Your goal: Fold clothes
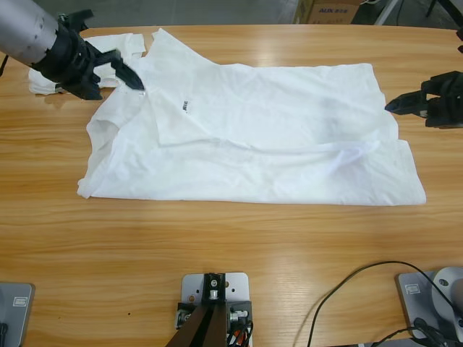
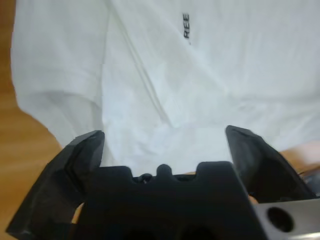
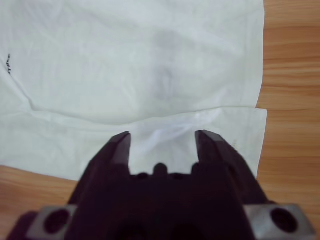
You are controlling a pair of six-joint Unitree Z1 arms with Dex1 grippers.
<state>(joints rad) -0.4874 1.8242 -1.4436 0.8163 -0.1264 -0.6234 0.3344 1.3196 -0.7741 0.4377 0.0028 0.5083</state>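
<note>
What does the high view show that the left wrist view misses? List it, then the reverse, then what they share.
Only the high view shows the right gripper at the shirt's far edge, the folded white bundle behind the left arm, the whole outline of the shirt and the wide table.

Only the left wrist view shows the left gripper's jaws standing open with cloth between them but not pinched, and the lettering close enough to read letters.

Both show the white shirt with its fold line and black lettering, the left gripper and the wooden table.

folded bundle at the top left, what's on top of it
The left tool hangs over the bundle, and the lettered shirt only meets its right end. How many pieces it holds stays hidden.
</note>
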